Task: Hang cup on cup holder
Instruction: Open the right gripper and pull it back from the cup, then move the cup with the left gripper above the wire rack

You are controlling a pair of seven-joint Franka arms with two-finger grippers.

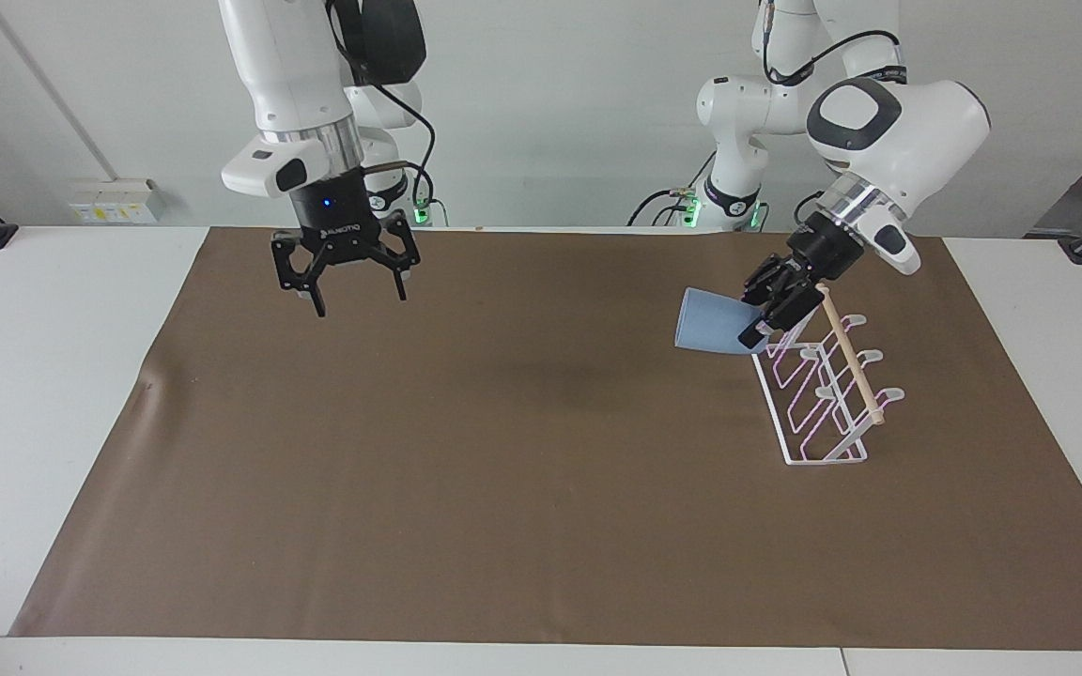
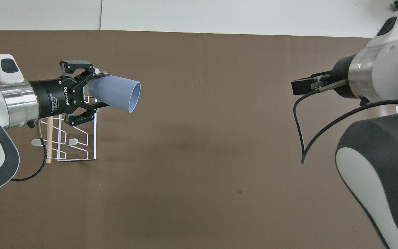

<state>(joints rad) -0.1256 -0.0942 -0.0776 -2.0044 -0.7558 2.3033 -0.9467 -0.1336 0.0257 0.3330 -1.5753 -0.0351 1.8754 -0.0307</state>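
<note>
— Holding what, on the left arm's side?
— Clamped by the base in the left gripper [image 1: 759, 330] jaws: the cup [image 1: 708, 334], light blue, lying on its side in the air, mouth turned toward the right arm's end.
— Placed where?
— Up over the brown mat [image 1: 522, 451], just beside the cup holder [image 1: 823, 385], at the end of it farther from the robots. Touching a prong or not, cannot tell.
— And the right gripper [image 1: 360, 296]?
— Hanging over the mat at the other end of the counter [image 1: 43, 376], jaws spread wide, gripping nothing, moving away.
</note>
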